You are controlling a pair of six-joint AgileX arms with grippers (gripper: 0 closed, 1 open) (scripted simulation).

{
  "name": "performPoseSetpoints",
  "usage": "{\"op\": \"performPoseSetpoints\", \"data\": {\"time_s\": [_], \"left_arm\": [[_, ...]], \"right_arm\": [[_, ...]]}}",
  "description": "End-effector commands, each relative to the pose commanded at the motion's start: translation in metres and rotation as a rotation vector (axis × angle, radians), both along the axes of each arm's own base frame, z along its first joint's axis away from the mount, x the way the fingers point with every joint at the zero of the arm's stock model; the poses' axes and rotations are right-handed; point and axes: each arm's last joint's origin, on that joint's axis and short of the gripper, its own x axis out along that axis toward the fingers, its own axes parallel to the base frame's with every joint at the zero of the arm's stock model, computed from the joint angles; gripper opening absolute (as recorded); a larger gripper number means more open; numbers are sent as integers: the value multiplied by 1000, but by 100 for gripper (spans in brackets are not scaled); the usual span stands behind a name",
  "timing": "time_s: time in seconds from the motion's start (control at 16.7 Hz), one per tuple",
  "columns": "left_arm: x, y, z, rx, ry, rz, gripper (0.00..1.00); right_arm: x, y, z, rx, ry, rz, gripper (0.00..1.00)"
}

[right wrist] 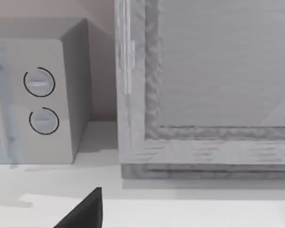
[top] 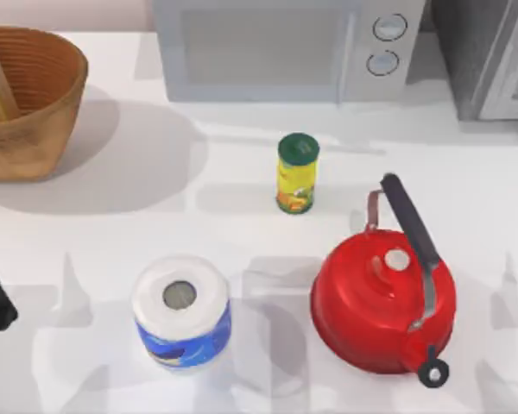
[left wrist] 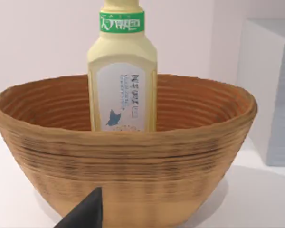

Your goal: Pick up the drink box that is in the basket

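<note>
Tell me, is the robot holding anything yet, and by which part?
Nothing. The drink box stands untouched inside the basket.

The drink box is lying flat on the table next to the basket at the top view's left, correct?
Not quite. The drink box is standing upright inside the basket, not lying on the table beside it; the left wrist view shows this. The basket is indeed at the top view's left.
</note>
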Motion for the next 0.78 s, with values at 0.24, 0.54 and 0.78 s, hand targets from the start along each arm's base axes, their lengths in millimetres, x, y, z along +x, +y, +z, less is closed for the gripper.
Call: {"op": "performPoseSetpoints", "data": {"time_s": [0.24, 0.54, 0.78], "left_arm": [[1, 0, 1, -2, 9, -1, 100], [16, 2, 20, -6, 21, -3, 100], [45, 6, 43, -6, 9, -6, 100]], "right_arm": [[0, 0, 0, 0, 0, 0, 100], [0, 0, 0, 0, 0, 0, 100], [0, 0, 0, 0, 0, 0, 100]]}}
